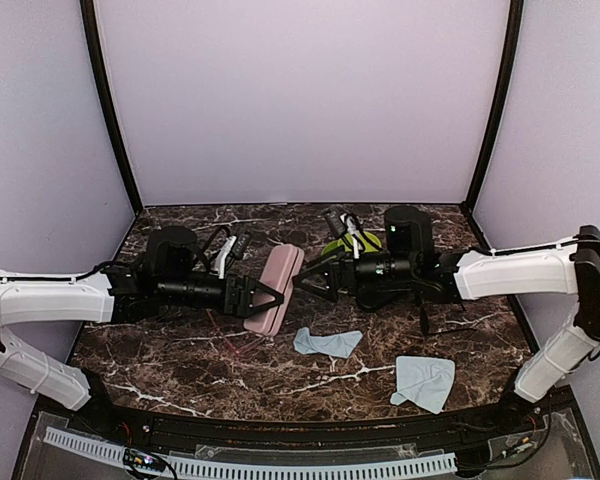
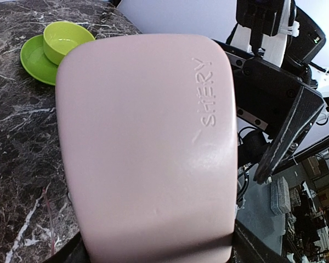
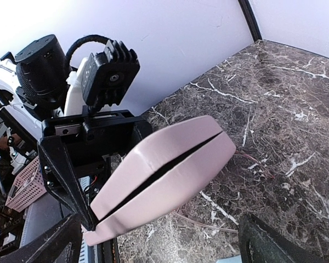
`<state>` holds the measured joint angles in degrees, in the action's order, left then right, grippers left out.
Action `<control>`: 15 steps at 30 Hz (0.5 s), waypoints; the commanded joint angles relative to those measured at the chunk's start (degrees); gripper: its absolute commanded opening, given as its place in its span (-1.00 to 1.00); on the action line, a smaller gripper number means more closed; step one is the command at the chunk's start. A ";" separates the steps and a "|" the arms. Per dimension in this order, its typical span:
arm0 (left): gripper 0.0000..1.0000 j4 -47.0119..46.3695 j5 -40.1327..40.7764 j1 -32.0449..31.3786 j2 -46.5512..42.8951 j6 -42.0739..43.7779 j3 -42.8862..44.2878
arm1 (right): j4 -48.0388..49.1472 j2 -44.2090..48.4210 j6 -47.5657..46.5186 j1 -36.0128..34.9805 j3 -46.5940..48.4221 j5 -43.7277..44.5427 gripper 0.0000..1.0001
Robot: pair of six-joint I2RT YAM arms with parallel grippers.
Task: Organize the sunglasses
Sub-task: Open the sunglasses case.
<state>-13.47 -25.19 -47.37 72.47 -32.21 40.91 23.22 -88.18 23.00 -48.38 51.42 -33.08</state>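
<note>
**A:** What fills most of the scene?

**B:** The dark marble table (image 1: 180, 370). One arm reaches in from each side, and the two wrists nearly meet at the middle.

**A:** What is the biggest loose item?

**B:** The pink case (image 1: 277, 288), with "SHERY" pressed into its lid. The left gripper (image 1: 268, 294) is clamped on one end of it and holds it tilted. From the right wrist, the case's seam shows as a dark line along the side.

**A:** And the other gripper?

**B:** The right gripper (image 1: 308, 281) points straight at the case from just beside it. Its fingers are spread apart with nothing between them. Whether a fingertip touches the case, I cannot tell.

**A:** What comes next in size?

**B:** A green saucer (image 2: 33, 63) with a green bowl (image 2: 66, 37) sitting on it, at the back of the table behind the right gripper. Two pale blue cloths lie crumpled toward the near edge. One cloth (image 1: 328, 342) is near the case, and the other cloth (image 1: 425, 382) is off to the right, well apart from the first.

**A:** Where are the sunglasses?

**B:** The dark sunglasses seem to lie on the marble at the right, below the right arm. Only part of them shows against the dark stone, so I cannot tell how they are folded. Neither gripper touches them.
</note>
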 commanded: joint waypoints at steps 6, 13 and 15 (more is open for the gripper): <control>-1.00 -12.19 -4.58 -1.05 0.24 -2.14 -2.31 | 12.71 -3.38 0.97 -0.38 -1.26 -2.11 1.00; -1.00 -14.81 -6.92 -1.32 0.17 -3.82 -3.05 | 18.64 -4.40 6.87 -0.37 -3.11 -11.14 0.95; -1.00 -16.83 -8.32 -1.38 0.41 -4.76 -3.48 | 20.23 -4.61 8.35 -0.32 -3.68 -15.33 0.93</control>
<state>-22.68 -29.69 -48.25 73.28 -35.33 38.17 36.71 -92.07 25.78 -48.34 49.30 -38.04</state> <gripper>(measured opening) 0.749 0.971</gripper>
